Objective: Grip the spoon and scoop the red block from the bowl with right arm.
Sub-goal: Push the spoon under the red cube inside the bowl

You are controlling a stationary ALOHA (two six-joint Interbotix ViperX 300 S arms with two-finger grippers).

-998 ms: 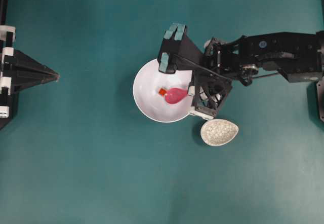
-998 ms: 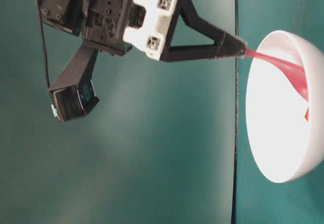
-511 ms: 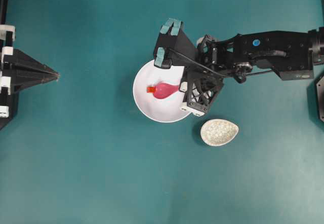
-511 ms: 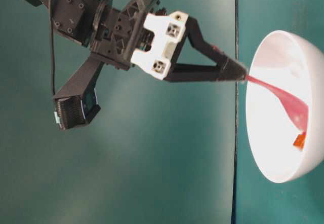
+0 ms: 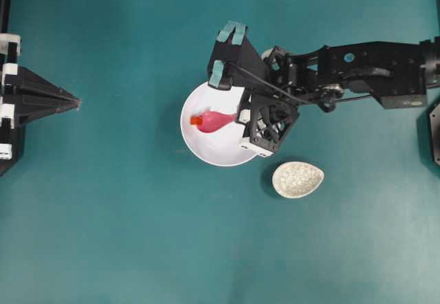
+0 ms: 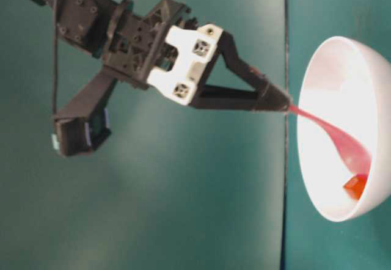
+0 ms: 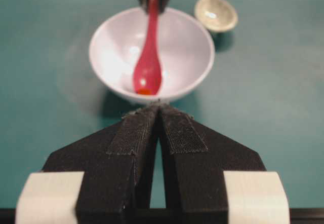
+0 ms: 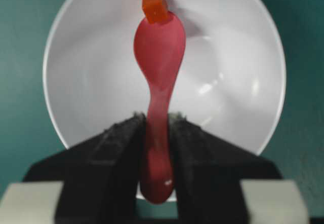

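Wide white bowl (image 5: 206, 149) on the teal table (image 5: 137, 235), with right gripper (image 8: 157, 133) clamped on the handle of the pink spoon (image 8: 158, 51) and left gripper (image 7: 159, 127) parked closed, empty, well apart. Red block (image 8: 154, 7) at the scoop's tip against the far wall, not yet inside. Likely risk: block shoved up the wall or over the rim; speckled dish (image 5: 298, 179) nearby, not obstructing.

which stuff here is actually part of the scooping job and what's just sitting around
In the job:
right gripper, shut on the spoon
spoon, its tip against the block
red block, inside the bowl by its wall
bowl

Just there:
speckled dish, beside the bowl
left gripper, shut, holding nothing
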